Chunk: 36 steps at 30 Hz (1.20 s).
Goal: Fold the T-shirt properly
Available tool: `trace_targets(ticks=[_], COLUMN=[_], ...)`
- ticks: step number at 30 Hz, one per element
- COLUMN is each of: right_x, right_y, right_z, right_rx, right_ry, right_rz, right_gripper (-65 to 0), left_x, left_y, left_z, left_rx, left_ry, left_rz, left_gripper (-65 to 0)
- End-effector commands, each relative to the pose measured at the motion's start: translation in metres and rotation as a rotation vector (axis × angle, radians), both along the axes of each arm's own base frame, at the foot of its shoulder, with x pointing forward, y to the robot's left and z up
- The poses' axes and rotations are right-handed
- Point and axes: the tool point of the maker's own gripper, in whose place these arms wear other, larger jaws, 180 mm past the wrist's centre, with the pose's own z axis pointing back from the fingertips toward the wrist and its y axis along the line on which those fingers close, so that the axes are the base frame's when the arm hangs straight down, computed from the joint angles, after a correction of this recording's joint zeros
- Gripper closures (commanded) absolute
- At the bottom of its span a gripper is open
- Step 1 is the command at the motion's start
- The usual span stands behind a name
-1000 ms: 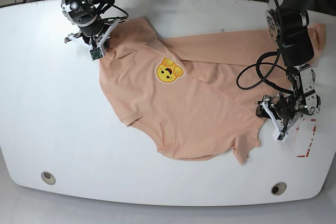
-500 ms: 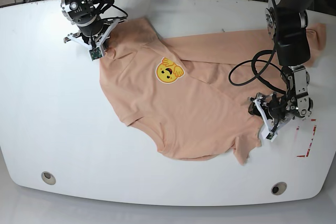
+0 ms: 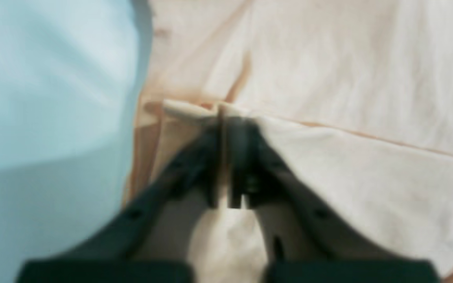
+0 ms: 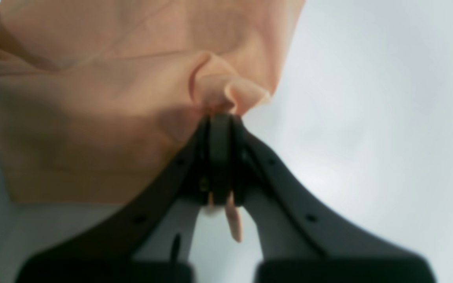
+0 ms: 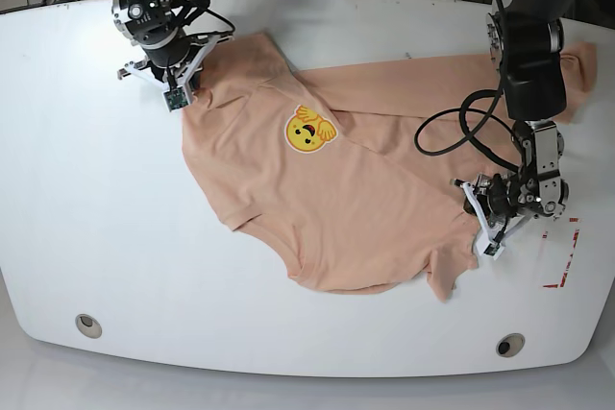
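T-shirt (image 5: 365, 199): 1 (emoji up) | left gripper (image 3: 222, 118): pinching T-shirt edge | right gripper (image 4: 220, 116): pinching T-shirt

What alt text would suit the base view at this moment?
A peach T-shirt with a yellow smiley print lies crumpled on a white table. The right gripper pinches its upper-left corner, and the left gripper is closed on its lower-right edge.

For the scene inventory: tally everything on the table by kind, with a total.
T-shirt: 1
Grippers: 2, left gripper, right gripper
Round table holes: 2, and
Red tape marks: 1 group
Total: 6
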Motion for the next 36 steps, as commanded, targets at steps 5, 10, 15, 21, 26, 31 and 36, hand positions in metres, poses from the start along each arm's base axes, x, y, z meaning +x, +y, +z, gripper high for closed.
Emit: trace_targets(ticks=[5, 10, 15, 21, 26, 31, 36], right_x=[0.011, 0.011, 0.012, 0.013, 0.017, 0.017, 0.017], right_y=[0.0, 0.0, 0.0, 0.0, 0.0, 0.0, 0.0], right_z=[0.011, 0.011, 0.011, 0.012, 0.015, 0.015, 0.015], right_rx=[0.004, 0.004, 0.004, 0.004, 0.004, 0.004, 0.004], right_ry=[-0.052, -0.052, -0.054, -0.057, -0.068, -0.068, -0.068], right_rz=[0.002, 0.002, 0.002, 0.002, 0.002, 0.002, 0.002], right_gripper=[-0.2, -0.2, -0.2, -0.2, -0.2, -0.2, -0.2], left_x=[0.018, 0.023, 0.023, 0.016, 0.008, 0.005, 0.007], left_y=[0.005, 0.006, 0.008, 0.008, 0.013, 0.027, 0.031], left_z=[0.024, 0.046, 0.072, 0.094, 0.102, 0.098, 0.066], left_rx=[0.008, 0.043, 0.106, 0.168, 0.216, 0.234, 0.167], left_ry=[-0.071, -0.133, -0.184, -0.229, -0.222, -0.214, -0.142], left_rz=[0.0, -0.016, -0.032, -0.05, -0.052, -0.035, -0.013], left_gripper=[0.0, 0.0, 0.0, 0.0, 0.0, 0.0, -11.5])
